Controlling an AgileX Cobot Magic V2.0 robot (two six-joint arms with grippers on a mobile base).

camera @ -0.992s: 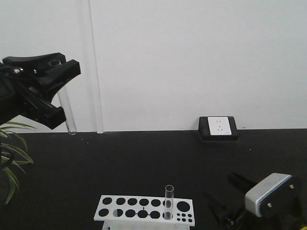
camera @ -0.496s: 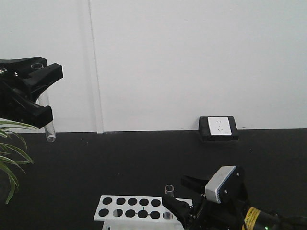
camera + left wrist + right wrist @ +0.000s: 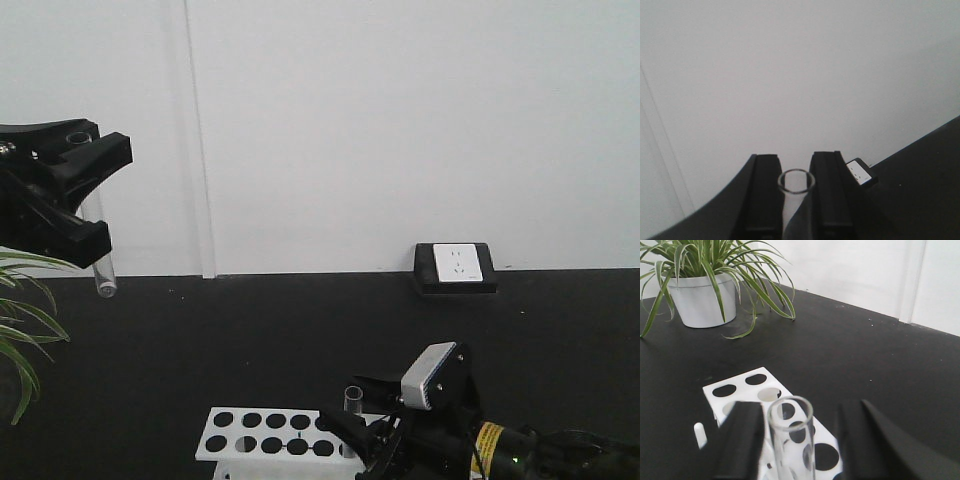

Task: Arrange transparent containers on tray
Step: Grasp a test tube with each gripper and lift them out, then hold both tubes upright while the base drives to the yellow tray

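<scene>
Overhead, a clear, round-bottomed tube point(image 3: 103, 272) hangs in the left tool point(image 3: 96, 196).

Nothing written can be read in any view. A yellow sticker point(image 3: 487, 438) on the right arm point(image 3: 535, 452) carries dark marks too small and blurred to make out. The white wall socket point(image 3: 456, 263) shows only tiny dark marks, none legible as text.

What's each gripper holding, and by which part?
Left gripper clamps a test tube just below its rim. Right gripper holds nothing, open around the racked tube.
</scene>
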